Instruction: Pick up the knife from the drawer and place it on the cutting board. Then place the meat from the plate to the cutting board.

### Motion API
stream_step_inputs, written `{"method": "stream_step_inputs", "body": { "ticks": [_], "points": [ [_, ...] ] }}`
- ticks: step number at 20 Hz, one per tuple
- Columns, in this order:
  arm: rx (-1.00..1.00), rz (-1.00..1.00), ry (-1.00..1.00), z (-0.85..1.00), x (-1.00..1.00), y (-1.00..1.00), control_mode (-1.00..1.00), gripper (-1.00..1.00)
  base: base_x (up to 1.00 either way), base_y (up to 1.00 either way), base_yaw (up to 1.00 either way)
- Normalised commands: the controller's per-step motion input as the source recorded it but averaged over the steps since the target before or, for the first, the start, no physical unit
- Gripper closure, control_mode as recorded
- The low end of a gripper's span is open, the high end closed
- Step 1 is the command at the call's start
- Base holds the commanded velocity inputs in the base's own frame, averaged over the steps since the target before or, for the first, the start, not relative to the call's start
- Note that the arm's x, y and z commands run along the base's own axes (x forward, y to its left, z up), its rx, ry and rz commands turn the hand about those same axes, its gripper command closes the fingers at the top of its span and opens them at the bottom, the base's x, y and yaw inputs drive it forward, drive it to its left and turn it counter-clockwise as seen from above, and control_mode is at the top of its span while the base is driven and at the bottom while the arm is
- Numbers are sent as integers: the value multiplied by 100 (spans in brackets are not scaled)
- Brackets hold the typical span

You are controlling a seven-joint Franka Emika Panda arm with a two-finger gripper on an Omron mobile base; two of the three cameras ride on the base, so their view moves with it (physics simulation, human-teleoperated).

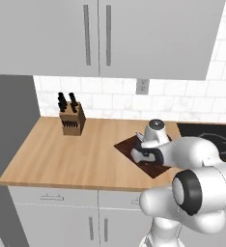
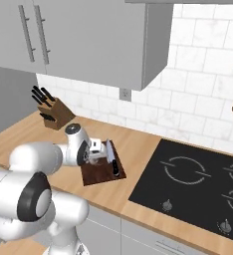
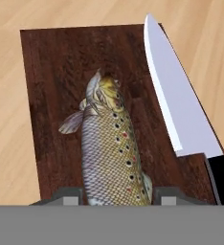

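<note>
We hold fish (image 3: 111,148) clamped in gripper (image 3: 116,195), frame centre, over cutting board (image 3: 51,95); knife (image 3: 181,110) at right. Risk: releasing high, fish rolls onto blade.

A speckled grey-brown fish, the meat (image 3: 111,143), lies lengthwise over the dark wooden cutting board (image 3: 51,95); beside it the knife (image 3: 181,105) lies flat, silver blade, black handle

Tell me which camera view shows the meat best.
The hand view: the meat, a scaly fish, lies lengthwise over the cutting board beside the knife, with the gripper around its middle. In both base views the arm's wrist covers it, so little or nothing can be made out.
</note>
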Motion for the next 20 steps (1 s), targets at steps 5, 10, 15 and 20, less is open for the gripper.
{"method": "stream_step_inputs", "body": {
  "ticks": [5,10,15,20],
  "points": [
    [0,0,0,0,35,0,-100,-100,0,0,0],
    [0,0,0,0,13,0,-100,-100,0,0,0],
    [0,-1,1,0,1,0,-100,-100,0,0,0],
    [-3,-6,0,27,-13,15,-100,-100,0,0,0]
  ]
}}
